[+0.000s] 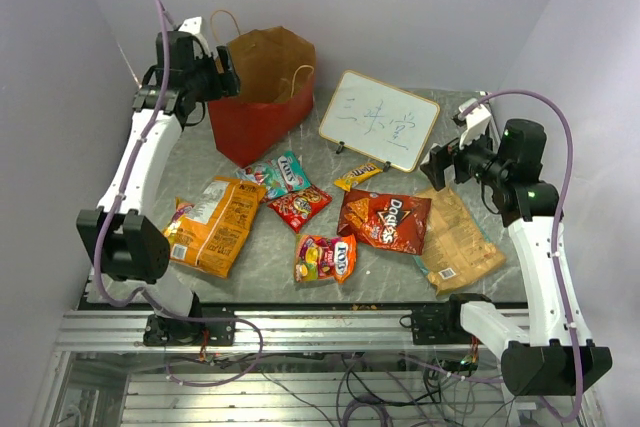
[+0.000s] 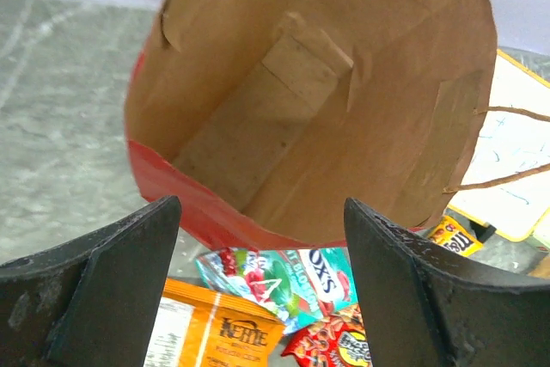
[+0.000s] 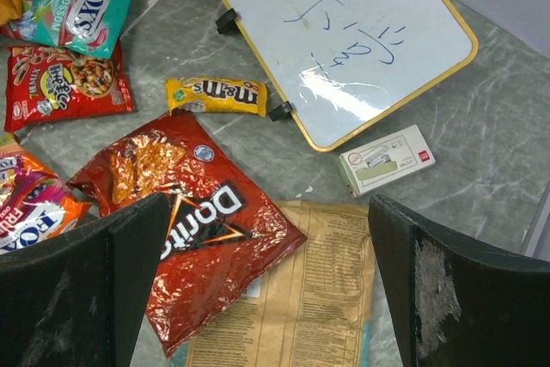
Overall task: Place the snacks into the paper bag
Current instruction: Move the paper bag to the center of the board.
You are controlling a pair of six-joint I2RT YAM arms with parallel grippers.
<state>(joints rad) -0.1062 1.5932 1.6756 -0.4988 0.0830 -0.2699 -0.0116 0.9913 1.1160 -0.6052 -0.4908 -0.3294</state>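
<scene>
The paper bag (image 1: 262,87) stands upright at the back left, red outside; its brown inside (image 2: 326,100) holds nothing I can see. My left gripper (image 1: 228,75) hovers open at the bag's left rim, nothing between its fingers (image 2: 262,238). Snacks lie flat on the table: an orange Kettle chip bag (image 1: 212,225), a teal Fox's pack (image 1: 280,175), a small red pack (image 1: 299,207), a yellow M&M's pack (image 1: 358,176), a colourful Fox's pack (image 1: 325,258), the dark red Doritos bag (image 3: 198,238) and a tan bag (image 3: 318,298). My right gripper (image 3: 268,247) hangs open above those last two.
A whiteboard (image 1: 378,119) with blue writing leans on black feet at the back centre. Beside it on the table lies a small white box (image 3: 387,159). White walls close in on both sides. The bag's twisted handles (image 2: 507,148) stick out at its back left and on its right.
</scene>
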